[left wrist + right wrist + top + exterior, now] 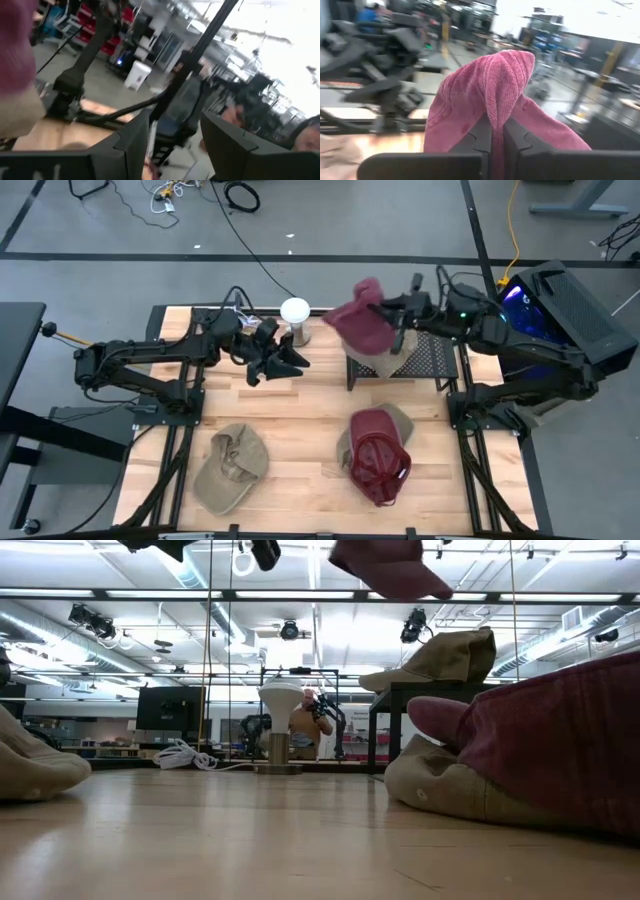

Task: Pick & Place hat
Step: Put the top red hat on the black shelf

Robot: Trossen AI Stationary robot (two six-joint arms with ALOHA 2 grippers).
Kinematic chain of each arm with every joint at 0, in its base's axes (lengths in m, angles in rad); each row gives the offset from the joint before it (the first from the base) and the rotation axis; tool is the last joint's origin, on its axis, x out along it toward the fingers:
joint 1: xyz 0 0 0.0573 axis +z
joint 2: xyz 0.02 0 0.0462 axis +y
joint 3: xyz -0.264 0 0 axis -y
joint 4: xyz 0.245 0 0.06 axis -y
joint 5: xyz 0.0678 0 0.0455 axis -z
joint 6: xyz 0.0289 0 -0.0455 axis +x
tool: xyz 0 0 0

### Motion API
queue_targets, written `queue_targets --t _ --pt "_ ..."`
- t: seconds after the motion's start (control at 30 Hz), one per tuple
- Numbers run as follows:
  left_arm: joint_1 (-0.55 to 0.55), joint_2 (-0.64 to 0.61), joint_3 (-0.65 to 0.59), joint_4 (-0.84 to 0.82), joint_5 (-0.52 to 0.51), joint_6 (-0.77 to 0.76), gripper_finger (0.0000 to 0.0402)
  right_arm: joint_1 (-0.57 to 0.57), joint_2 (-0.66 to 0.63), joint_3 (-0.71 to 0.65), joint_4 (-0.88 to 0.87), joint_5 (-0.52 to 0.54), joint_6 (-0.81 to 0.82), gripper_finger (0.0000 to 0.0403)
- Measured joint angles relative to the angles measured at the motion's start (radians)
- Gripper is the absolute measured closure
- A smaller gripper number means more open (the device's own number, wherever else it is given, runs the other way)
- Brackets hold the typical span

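The right gripper (398, 320) is holding a dark red cap (362, 320) in the air, its fingers pinched together on a fold of the fabric, which the right wrist view shows bunched between them. The cap is hanging just ahead of the gripper and above the black mesh stand (425, 360), where a tan cap (440, 658) is already resting. The left gripper (283, 364) is hovering well apart from the red cap, across the table near the white stand (295, 315), with its fingers (131, 145) spread and nothing between them.

The likely risk is the thin grip: only a fold is being pinched, so the cap could slide out during the move. Its loose body is also dangling toward the tan cap below the gripper and could drag it off the mesh stand. Another red cap (380, 465) and a tan cap (230, 468) are lying on the wooden table (300, 440), nearer the front edge.
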Motion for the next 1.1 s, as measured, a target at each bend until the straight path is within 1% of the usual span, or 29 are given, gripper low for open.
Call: queue_targets --t 0.17,0.43,0.5,0.57,0.67,0.9,1.0,1.1 --pt "0.000 0.000 0.000 -0.097 -0.008 0.095 0.0225 -0.056 -0.049 0.000 -0.092 0.127 -0.020 0.0387" --pt "0.000 0.006 0.001 -0.170 -0.061 0.218 0.0225 -0.148 -0.094 0.000 -0.150 0.339 -0.084 0.0387" --pt "0.000 0.008 0.010 -0.221 -0.075 0.244 0.0225 -0.172 -0.098 0.000 -0.176 0.403 -0.095 0.0387" --pt "-0.005 0.023 0.033 -0.260 -0.106 0.288 0.0225 -0.196 -0.097 0.000 -0.220 0.465 -0.096 0.0387" --pt "-0.016 0.054 0.082 -0.365 -0.165 0.361 0.0225 -0.230 -0.096 0.000 -0.311 0.534 -0.076 0.0387" --pt "-0.048 0.191 0.256 -0.568 -0.315 0.570 0.0225 -0.295 -0.096 0.000 -0.519 0.619 0.056 0.0387" --pt "-0.053 0.256 0.321 -0.632 -0.396 0.644 0.0225 -0.322 -0.096 0.000 -0.609 0.620 0.115 0.0387" --pt "-0.052 0.323 0.373 -0.675 -0.431 0.679 0.0225 -0.345 -0.096 0.000 -0.710 0.619 0.178 0.0387"
